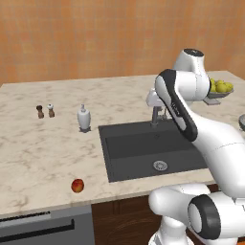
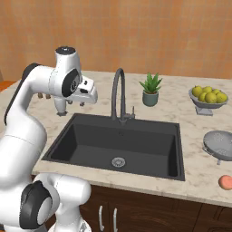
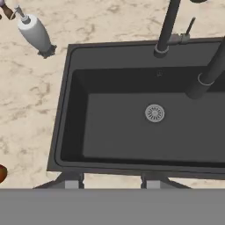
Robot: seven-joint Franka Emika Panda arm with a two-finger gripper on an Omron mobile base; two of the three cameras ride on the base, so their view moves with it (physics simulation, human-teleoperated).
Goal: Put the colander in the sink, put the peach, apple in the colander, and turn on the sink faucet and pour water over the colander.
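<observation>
Colander [image 2: 220,144] at right edge of right base view awaits transfer to empty sink [image 3: 70,110]; gripper [image 3: 112,181], jaws partly open and holding nothing, must reach it first.

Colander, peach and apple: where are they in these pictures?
colander [image 2: 220,144], right base view, on its perforated bowl.
peach [image 2: 225,181], right base view, middle of the fruit.
apple [image 1: 77,185], left base view, middle of the fruit.

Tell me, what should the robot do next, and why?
Probably swing the hand right toward the colander. The sink holds nothing yet, the colander sits on the counter to its right, and the hand hovers over the sink holding nothing.
</observation>
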